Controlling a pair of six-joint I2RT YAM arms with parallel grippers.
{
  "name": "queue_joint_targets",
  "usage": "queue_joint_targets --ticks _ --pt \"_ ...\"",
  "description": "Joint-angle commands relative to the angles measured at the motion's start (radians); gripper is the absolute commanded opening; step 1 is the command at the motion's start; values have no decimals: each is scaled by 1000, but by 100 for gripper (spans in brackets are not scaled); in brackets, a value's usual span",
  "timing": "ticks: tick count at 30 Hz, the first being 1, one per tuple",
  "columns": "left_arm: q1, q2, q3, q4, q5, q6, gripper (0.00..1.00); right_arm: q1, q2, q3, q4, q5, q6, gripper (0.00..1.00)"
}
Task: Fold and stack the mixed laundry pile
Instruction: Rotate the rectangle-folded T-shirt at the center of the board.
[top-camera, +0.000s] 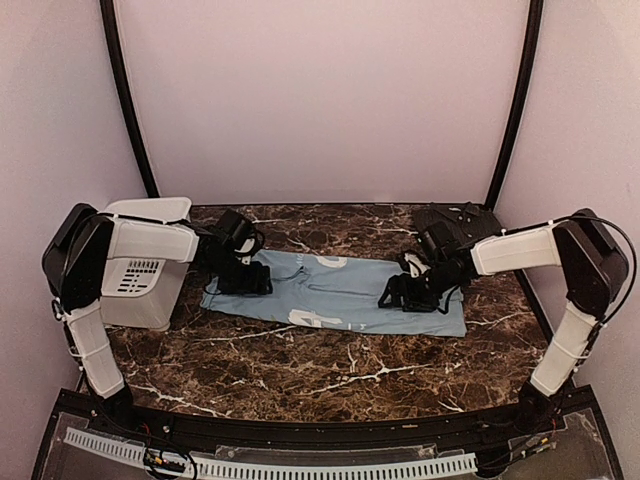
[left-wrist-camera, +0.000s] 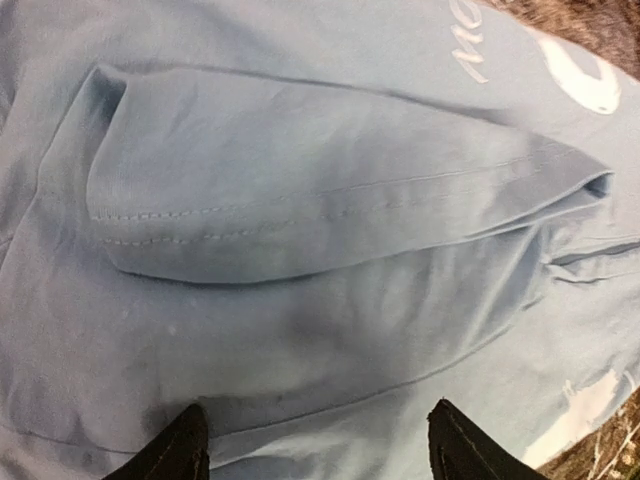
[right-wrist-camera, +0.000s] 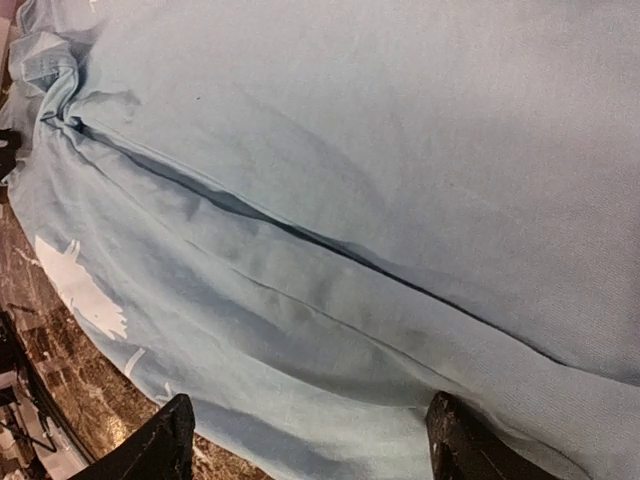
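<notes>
Blue T-shirt (top-camera: 335, 290) flat, left gripper (top-camera: 252, 282) and right gripper (top-camera: 400, 297) spread wide above it, black shirt (top-camera: 458, 215) half hidden

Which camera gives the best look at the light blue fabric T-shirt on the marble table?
The top external view: it shows almost the whole light blue T-shirt, laid out flat. The left wrist view shows only a folded-in sleeve close up; the right wrist view, only a fold line and white print.
</notes>
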Motion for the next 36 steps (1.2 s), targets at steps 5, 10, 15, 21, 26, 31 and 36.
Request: queue_joint_targets --ticks 5,10,15,21,26,31,36 --pt "17 213 170 -97 -65 -5 74 0 72 -73 69 -80 17 74" --pt "77 331 363 -146 -67 43 73 148 84 -85 102 -130 96 74" --pt "97 470 670 -192 -67 161 74 376 119 13 160 -210 198 74" --pt "122 459 908 -333 -117 228 76 397 -21 103 29 -137 143 77" --pt "112 300 780 -333 -94 185 76 299 -83 159 -77 -59 20 77" --pt "78 163 460 -208 -62 116 73 188 -38 159 -114 -8 -86 64" --pt "39 143 301 -179 -60 66 66 158 76 196 -111 12 -162 40"
